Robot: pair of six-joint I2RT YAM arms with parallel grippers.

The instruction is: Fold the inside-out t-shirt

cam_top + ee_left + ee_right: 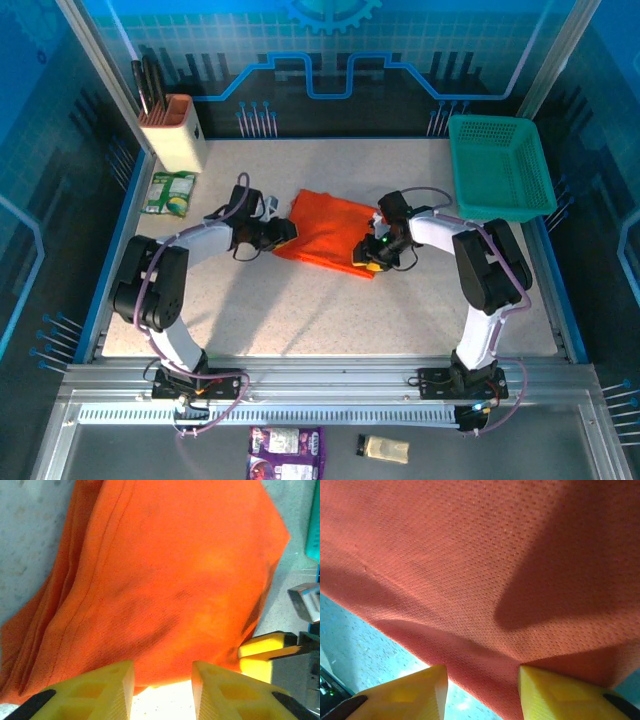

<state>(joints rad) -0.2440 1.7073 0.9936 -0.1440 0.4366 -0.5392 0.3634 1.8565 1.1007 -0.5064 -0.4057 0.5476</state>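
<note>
Left gripper [285, 232] sat with its yellow fingers [100, 690] apart at the left end of the shirt [325, 230], bare table [300, 310] showing in the gap and the layered cloth edge just ahead of the tips. On the table the orange shirt lay as a compact folded bundle near the middle, towards the far edge, its long axis running left to right between the two arms, so each arm had one end within reach and neither was clearly nearer. At the near right corner of the bundle, the right gripper [368, 255] had a fold of cloth in its gap; whether it pinched the cloth could not be told.
</note>
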